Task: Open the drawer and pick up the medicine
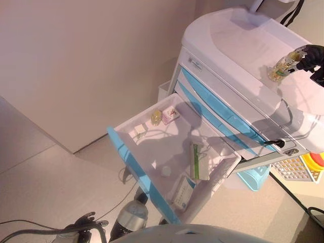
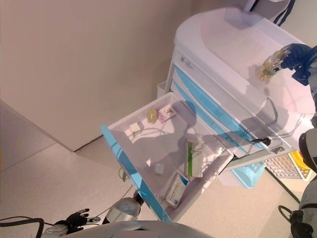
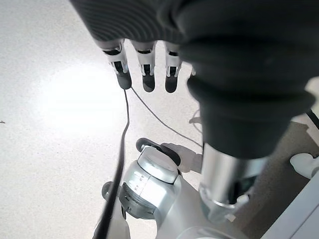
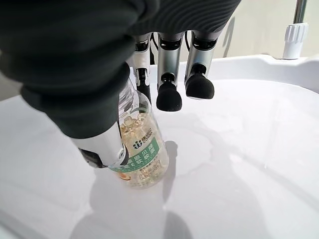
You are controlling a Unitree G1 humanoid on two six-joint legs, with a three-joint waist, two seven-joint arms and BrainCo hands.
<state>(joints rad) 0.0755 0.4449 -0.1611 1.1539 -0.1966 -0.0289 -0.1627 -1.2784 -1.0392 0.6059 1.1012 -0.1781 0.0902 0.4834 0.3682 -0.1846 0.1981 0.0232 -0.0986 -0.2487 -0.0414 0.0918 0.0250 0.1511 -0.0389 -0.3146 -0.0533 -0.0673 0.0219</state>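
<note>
Right wrist view: right hand (image 4: 99,74) pinching medicine bottle (image 4: 142,154).

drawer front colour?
Light blue, on the open drawer with a white tray inside; clearest in the left eye view.

The place looked like a clinic or hospital room. A white plastic medical cart with blue-fronted drawers (image 1: 238,81) stood against a plain beige wall (image 1: 86,55) on a pale speckled floor (image 1: 40,182). Its pulled-out white drawer with a blue front (image 1: 167,152) held small medicine boxes (image 1: 199,161) and a little jar. A clear bottle of yellow capsules (image 4: 142,159) stood on the cart's smooth white top (image 2: 233,44).
</note>
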